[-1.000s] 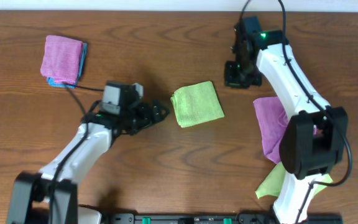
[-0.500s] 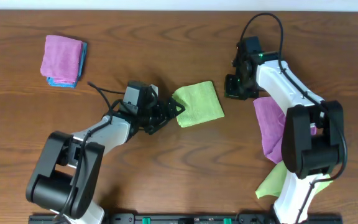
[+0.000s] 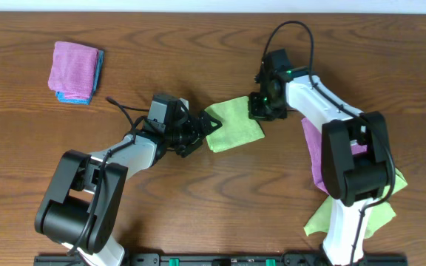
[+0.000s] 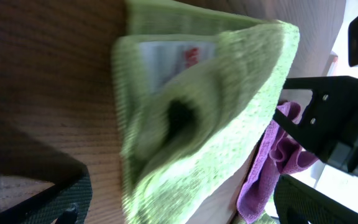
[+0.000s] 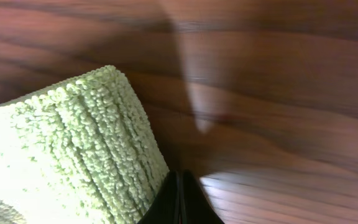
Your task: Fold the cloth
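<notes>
Cloth: is lying between the two grippers as a compact green square, layers stacked, a white tag showing in a fold. Folding is looking largely done; the edge facing the left gripper is gaping and puffing loose, so what is left appears to be flattening or tidying.

Left gripper: is resting low on the table, fingers spread wide and empty, with the cloth's loose edge just ahead between them.

Right gripper: is reaching in from the opposite side, wrist bent down, fingers pressed together and holding nothing, their tip just beside the cloth's far corner.

Pink cloth: is lying crumpled behind the right gripper, under that arm.

Lime cloth: is lying farther back, by the right arm's base.

Stack: pink over blue, is sitting folded well behind the left gripper.
</notes>
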